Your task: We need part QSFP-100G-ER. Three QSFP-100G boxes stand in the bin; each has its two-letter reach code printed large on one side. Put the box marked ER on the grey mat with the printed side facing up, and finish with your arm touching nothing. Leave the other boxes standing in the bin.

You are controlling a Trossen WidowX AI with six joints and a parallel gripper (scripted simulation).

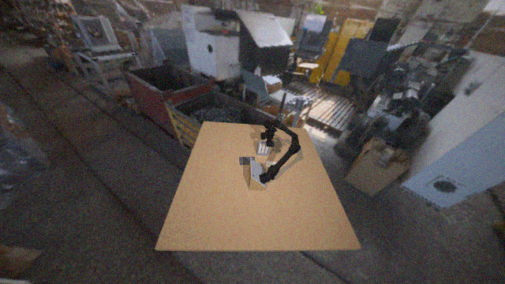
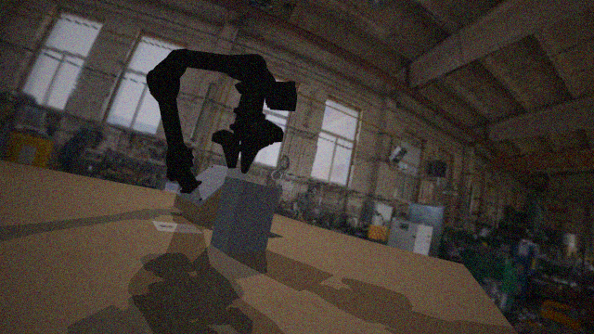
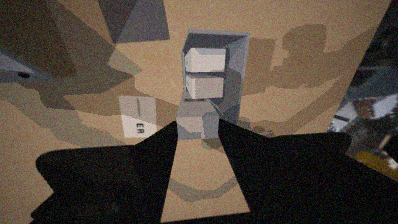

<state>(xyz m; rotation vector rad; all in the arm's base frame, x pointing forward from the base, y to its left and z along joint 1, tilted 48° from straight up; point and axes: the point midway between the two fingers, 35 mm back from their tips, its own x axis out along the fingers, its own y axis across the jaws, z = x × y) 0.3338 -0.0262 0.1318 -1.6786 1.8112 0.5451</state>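
Note:
The gripper [image 2: 238, 169] [image 3: 198, 122] points down at the bin and is shut on a light grey-white box [image 3: 190, 126]. That box is upright at the near end of the bin [image 2: 243, 223] [image 3: 242, 75] in the wrist view; its lower part looks to be inside, but how deep I cannot tell. No code on it is readable. Two other white boxes, one [image 3: 207, 60] at the far end and one [image 3: 206, 86] in the middle, stand in the bin; their codes are not visible. The grey mat [image 1: 247, 160] [image 3: 150, 22] lies bare on the table.
A white card [image 3: 131, 107] [image 2: 160, 229] printed ER lies flat on the table beside the bin. A light grey tilted panel [image 1: 257, 171] [image 2: 213, 182] stands near the arm's base, close to the mat.

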